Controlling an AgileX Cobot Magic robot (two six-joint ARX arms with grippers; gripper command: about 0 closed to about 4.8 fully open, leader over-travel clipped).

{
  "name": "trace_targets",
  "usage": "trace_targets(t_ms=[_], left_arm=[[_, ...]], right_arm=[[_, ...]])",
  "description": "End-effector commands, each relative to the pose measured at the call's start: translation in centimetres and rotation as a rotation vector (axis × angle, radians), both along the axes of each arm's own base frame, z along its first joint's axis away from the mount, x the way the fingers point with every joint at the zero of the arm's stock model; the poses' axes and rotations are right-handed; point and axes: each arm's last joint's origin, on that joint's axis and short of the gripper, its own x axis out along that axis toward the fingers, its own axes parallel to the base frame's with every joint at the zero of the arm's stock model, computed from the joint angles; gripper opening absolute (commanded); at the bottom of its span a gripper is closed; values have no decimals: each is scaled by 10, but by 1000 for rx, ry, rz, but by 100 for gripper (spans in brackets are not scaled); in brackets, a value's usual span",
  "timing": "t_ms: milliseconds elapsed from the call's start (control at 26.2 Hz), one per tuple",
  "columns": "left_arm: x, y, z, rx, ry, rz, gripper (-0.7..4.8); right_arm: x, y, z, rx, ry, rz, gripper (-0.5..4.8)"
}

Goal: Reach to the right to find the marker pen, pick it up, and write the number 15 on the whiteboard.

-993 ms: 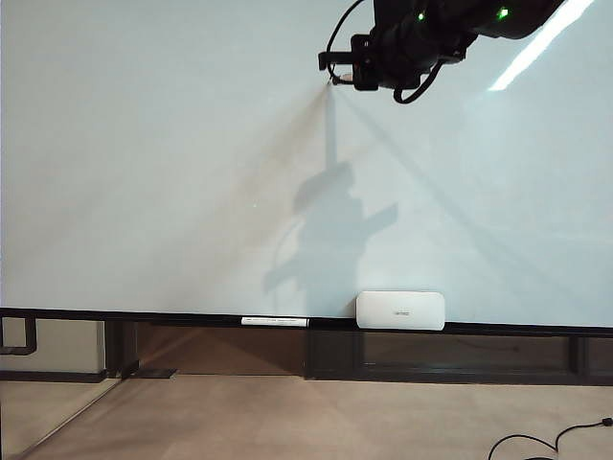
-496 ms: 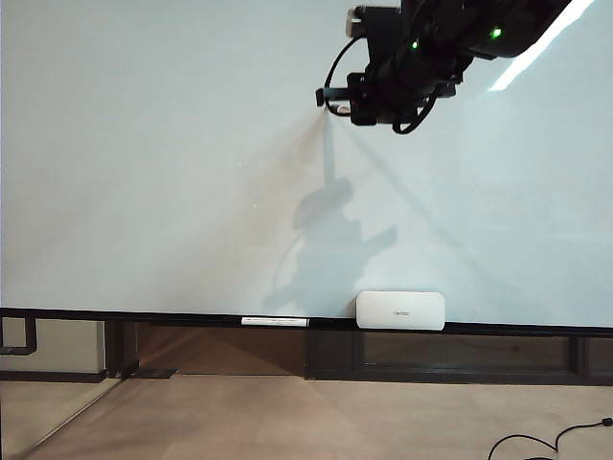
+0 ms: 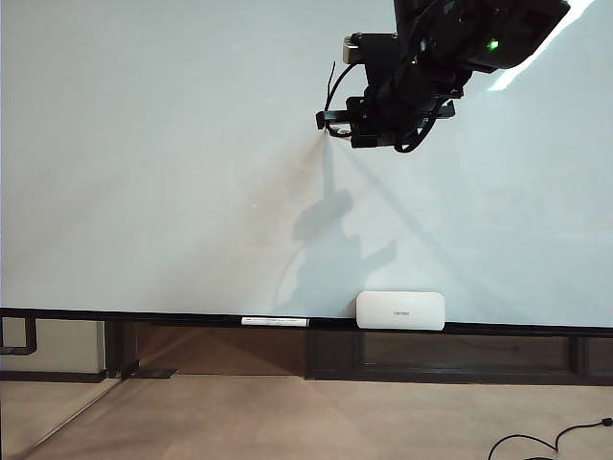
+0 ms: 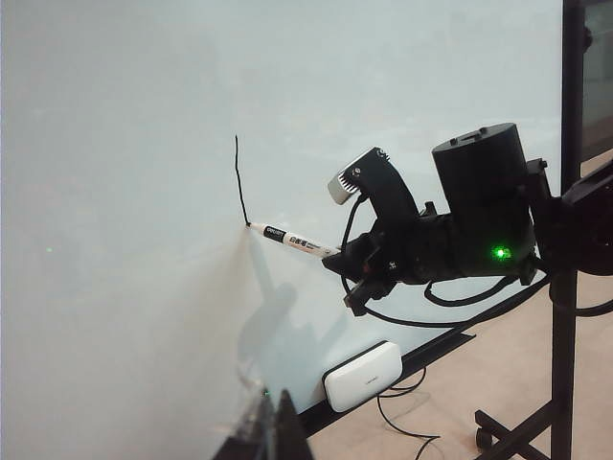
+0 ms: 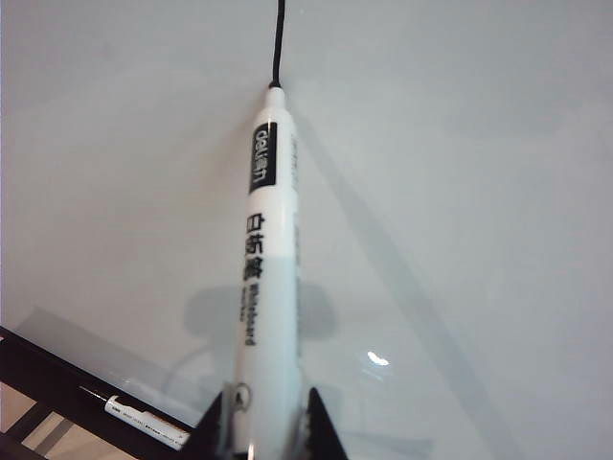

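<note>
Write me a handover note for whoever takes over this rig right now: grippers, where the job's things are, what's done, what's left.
Right gripper: shut on the marker pen, high on the whiteboard, tip touching it.
Left gripper: hanging back from the board higher than the right one; only a bit of it shows, jaws unreadable, holding nothing visible.
Done: pen picked up; one thin black near-vertical stroke, the "1", runs from above down to the tip.
Left: finish the "1" if needed, then draw the "5" beside it.
Also there: a white rounded box and a slim white stick on the rail.
</note>
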Motion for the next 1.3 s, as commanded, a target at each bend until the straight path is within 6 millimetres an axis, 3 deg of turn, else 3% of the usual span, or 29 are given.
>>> trace_targets(t_ms=[38,420,764,993,1298], left_arm=[[-1,0,2,-3,-14,-4,-6],[-1,0,2,-3,-14,-4,-6],[-3,2,3,-6,-19,-4,-6],[-3,2,3,-6,-18,-4,-6],[-3,2,2,-3,-13,-4,-6]], right_arm=[[1,-2,1,4,4,-33,-2],[-5,4,8,14,-12,16,-2],[-33,16,49,-16,-126,36,-1],[-40,10,67,-49,-192,-19,-2],[-39,-1,73,-44,-208,-99,-2]])
